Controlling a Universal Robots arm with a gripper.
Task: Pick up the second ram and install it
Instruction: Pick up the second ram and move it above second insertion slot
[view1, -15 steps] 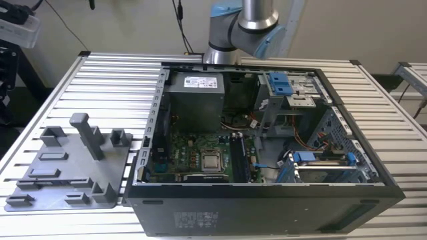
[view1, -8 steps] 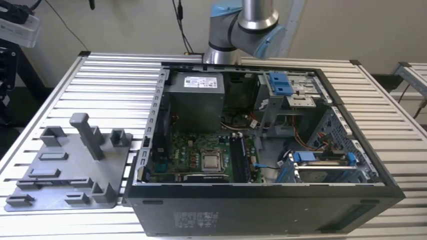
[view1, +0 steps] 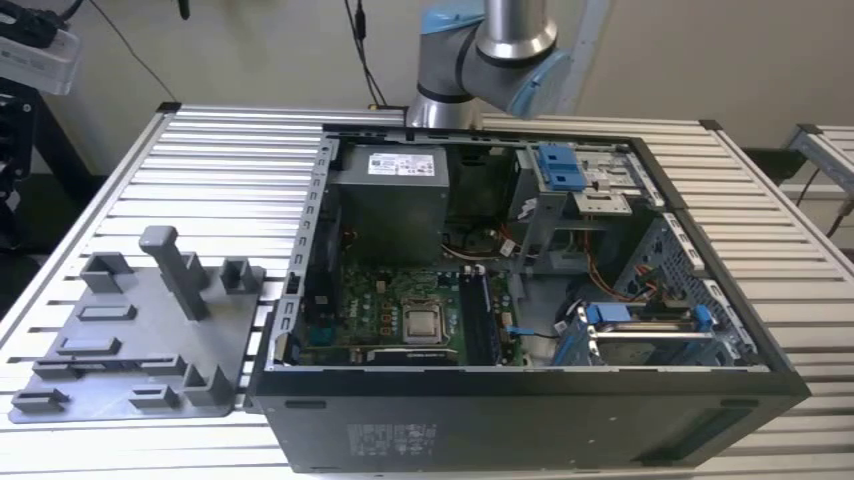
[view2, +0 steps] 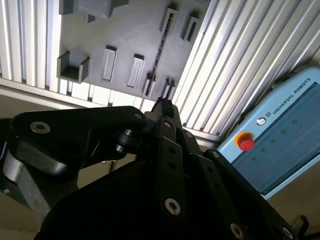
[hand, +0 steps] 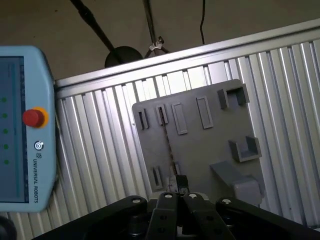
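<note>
1. Remote op, slatted metal table (view1: 200, 180): an open PC case (view1: 534, 425) lies on its side. My arm (view1: 487, 45) rises behind the case's far wall.
2. The gripper (hand: 177, 182) hangs over the grey tray (hand: 210, 145), and both wrist views look straight down on it. The fingertips are together w/ nothing btwn them.
3. The second ram (hand: 168, 142) stands on edge in the grey tray. From above it shows edge-on as a thin dark line btwn two small slotted holders (hand: 161, 115), and it is not yet picked.
4. In the first wrist view the gripper tip overlaps the near end of that line. I can't tell how high the tip sits above the stick.
5. Another pair of holders runs parallel, just beside the second ram.
6. The second wrist view shows the same layout from the other side. The second ram (view2: 159, 52) is again a thin line across the grey tray (view2: 125, 30), w/ the gripper (view2: 162, 106) tip near its lower end.
7. In the exterior view the grey tray (view1: 134, 340) sits on the exterior view's left of the PC case, just beside its wall. Inside the case lie a green motherboard (view1: 374, 300) and a silver square chip (view1: 424, 322).
8. A pale-blue control pendant (hand: 20, 130) w/ a red button (hand: 33, 117) lies partly across the table's edge.
</note>
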